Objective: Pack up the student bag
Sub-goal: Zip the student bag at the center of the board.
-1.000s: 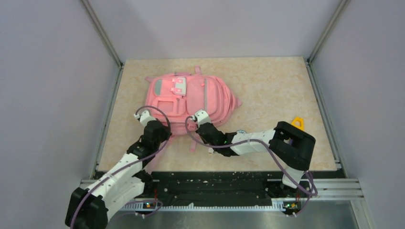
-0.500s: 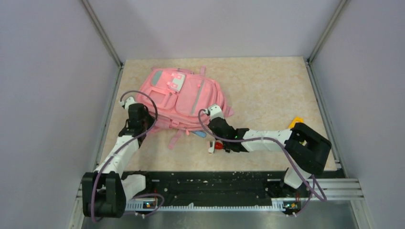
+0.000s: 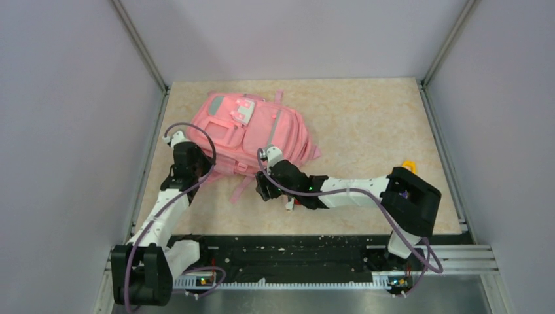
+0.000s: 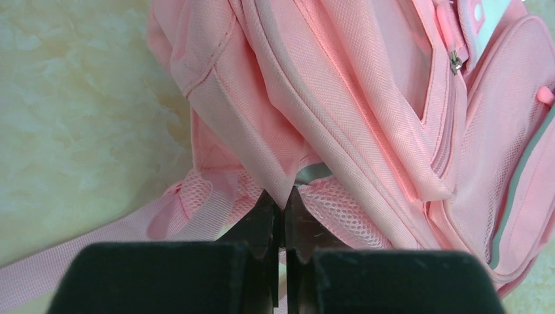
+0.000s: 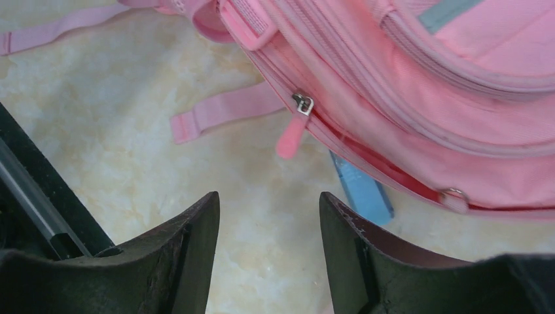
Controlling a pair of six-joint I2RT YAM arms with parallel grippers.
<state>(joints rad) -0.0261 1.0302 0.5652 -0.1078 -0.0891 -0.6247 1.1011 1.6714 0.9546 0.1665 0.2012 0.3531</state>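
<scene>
The right claw (image 5: pixel 268 209) gapes open above the tabletop (image 3: pixel 373 124), just short of a pink zipper pull (image 5: pixel 291 136) and a blue item (image 5: pixel 364 191) under the student bag (image 3: pixel 252 134). The left claw (image 4: pixel 283 204) pinches the bag's near-left fabric edge. The bag lies far-left.

the big pink student bag (image 3: pixel 252 134) lies flat and slanted on the desk (image 3: pixel 366 124), its side zip partly open.

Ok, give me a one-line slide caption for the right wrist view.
Open right gripper faces the pink zipper pull on the soft pink fabric backpack, a flat blue item at its edge.
</scene>
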